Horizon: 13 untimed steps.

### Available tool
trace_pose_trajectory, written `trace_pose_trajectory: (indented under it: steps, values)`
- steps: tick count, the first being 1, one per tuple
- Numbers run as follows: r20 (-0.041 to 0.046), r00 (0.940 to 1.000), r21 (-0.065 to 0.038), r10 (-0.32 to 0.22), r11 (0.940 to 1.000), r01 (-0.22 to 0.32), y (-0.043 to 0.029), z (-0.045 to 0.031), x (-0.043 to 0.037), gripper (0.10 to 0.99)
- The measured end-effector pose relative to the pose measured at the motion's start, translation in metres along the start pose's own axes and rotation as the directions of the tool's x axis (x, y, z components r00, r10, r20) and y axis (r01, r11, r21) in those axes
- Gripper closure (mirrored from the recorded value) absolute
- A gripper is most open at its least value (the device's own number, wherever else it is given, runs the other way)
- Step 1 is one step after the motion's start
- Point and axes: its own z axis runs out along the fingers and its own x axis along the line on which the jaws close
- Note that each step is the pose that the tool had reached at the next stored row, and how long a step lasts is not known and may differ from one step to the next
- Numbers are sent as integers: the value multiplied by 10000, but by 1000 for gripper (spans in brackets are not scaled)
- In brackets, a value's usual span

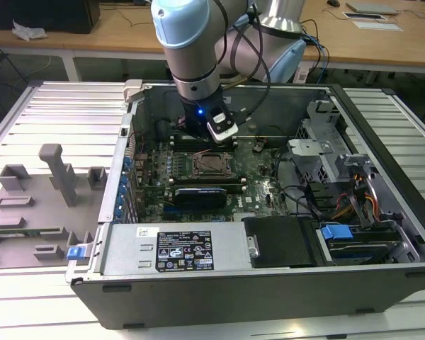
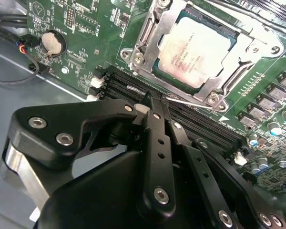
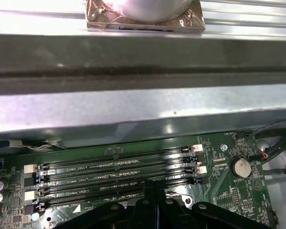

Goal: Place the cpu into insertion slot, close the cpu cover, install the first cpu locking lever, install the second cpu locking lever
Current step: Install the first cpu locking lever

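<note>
We see the cpu (image 2: 193,52) seated in the slot (image 1: 196,166). Its silvery top carries several lines of fine print that we leave unread. The cover (image 2: 148,42) lies flat around it, framing the chip through its window. Just beside the slot, over the black memory slots (image 3: 119,167), hangs the gripper (image 2: 148,101), its fingers pressed together with nothing between them. Its tips sit right at a thin silver lever (image 2: 186,101) that runs along the slot's edge; we cannot tell whether they touch it. White lettering marks the board (image 2: 86,24) near the slot. Well apart from the slot we see a white label (image 1: 184,249) dense with black print.
</note>
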Motion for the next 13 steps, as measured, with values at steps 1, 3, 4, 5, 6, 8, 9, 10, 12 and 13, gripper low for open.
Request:
trace_pose_trajectory:
  steps: [1, 3, 4, 5, 6, 8, 9, 10, 12, 13]
  values:
    - [12, 10000, 21, 42, 10000, -42, 1, 7, 2, 980]
    - [35, 9999, 62, 112, 9999, -112, 15, 18, 5, 980]
    - [39, 9999, 79, 124, 9999, -125, 21, 20, 7, 980]
    - [47, 9999, 105, 142, 9998, -143, 27, 24, 8, 980]
    - [52, 9999, 120, 153, 9998, -153, 30, 26, 9, 980]
    - [65, 9998, 158, 181, 9997, -182, 33, 32, 11, 980]
    - [68, 9998, 172, 192, 9997, -194, 35, 34, 11, 980]
    - [74, 9998, 186, 210, 9996, -211, 39, 37, 12, 980]
    - [90, 9996, 212, 258, 9994, -260, 55, 47, 16, 980]
    - [102, 9995, 220, 297, 9993, -299, 59, 54, 18, 980]
